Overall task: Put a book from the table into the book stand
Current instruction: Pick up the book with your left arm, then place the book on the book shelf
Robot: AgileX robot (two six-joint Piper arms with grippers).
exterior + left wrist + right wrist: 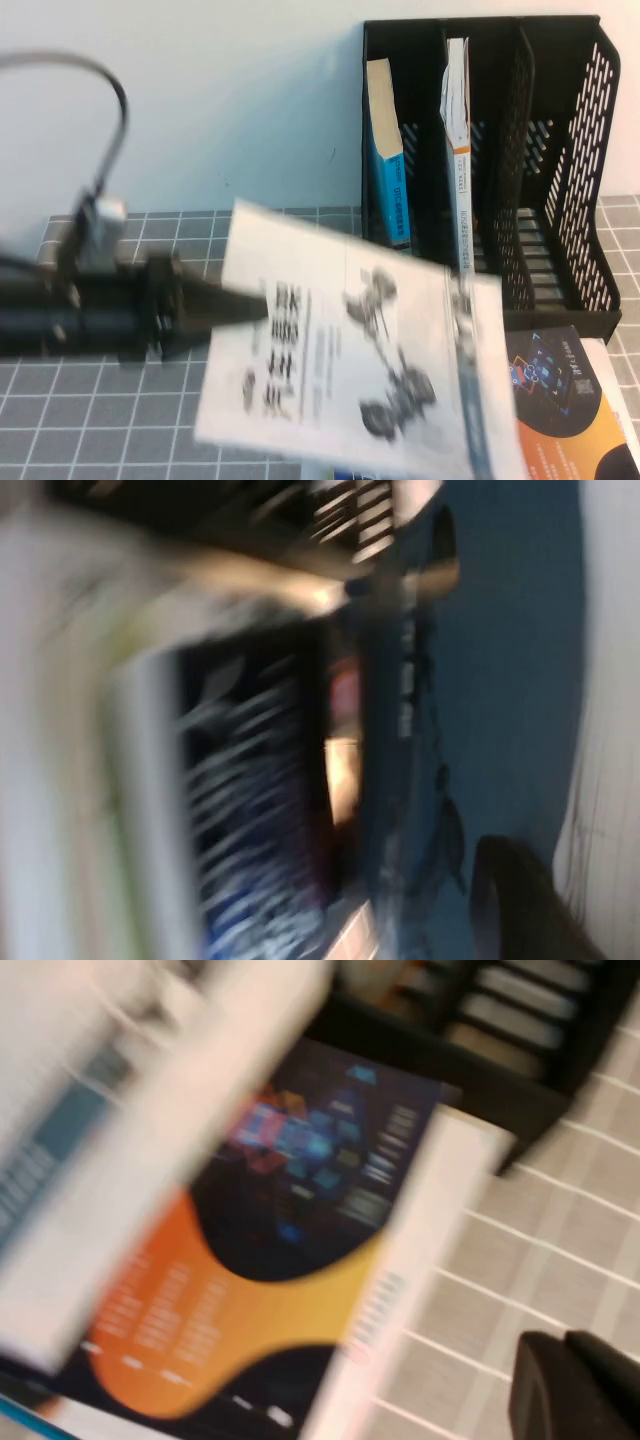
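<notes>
Gripping the white book (350, 350) by its edge, the left gripper (245, 305) holds it above the table (90, 400), halfway to the book stand (490, 160); insertion remains. Right gripper (575, 1390): grip state unclear.

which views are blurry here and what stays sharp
High view: the book in the left gripper is smeared, while the book stand and table stay fairly crisp. Left wrist view: blurred throughout, shapes barely readable. Right wrist view: soft all over, the orange-and-black cover streaked, with a dark part of the right gripper at one corner.
</notes>
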